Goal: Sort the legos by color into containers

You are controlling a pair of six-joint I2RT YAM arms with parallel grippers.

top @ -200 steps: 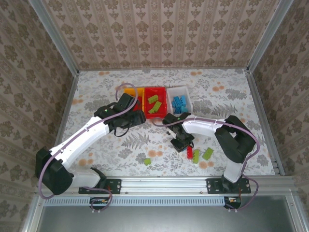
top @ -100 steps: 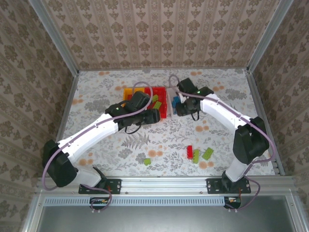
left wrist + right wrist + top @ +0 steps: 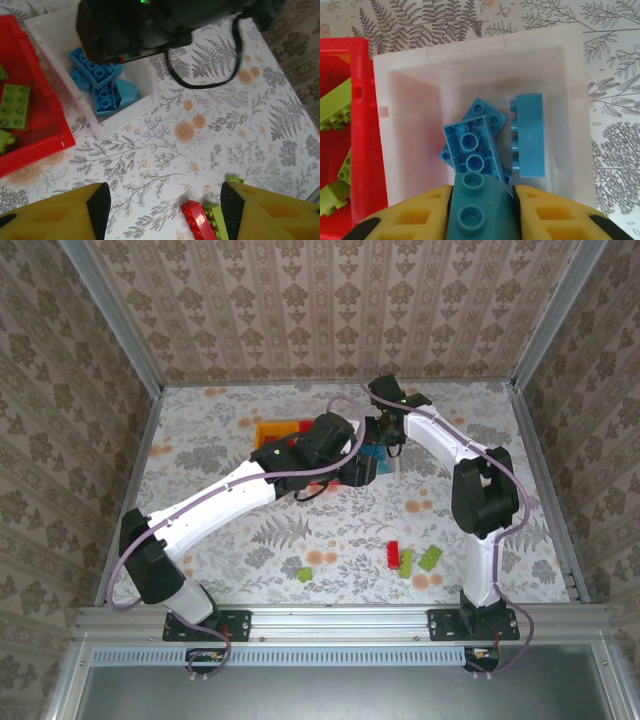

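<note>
The flowered worktop (image 3: 350, 530) carries a red bin (image 3: 30, 125) of green bricks (image 3: 14, 106), just beside a white bin (image 3: 420, 90) of blue bricks (image 3: 527, 135). Above the white bin, the right fingers (image 3: 555, 215) grasp a blue brick (image 3: 475, 210). The left fingers (image 3: 270, 215) are spread and empty, high above the worktop near the white bin.
</note>
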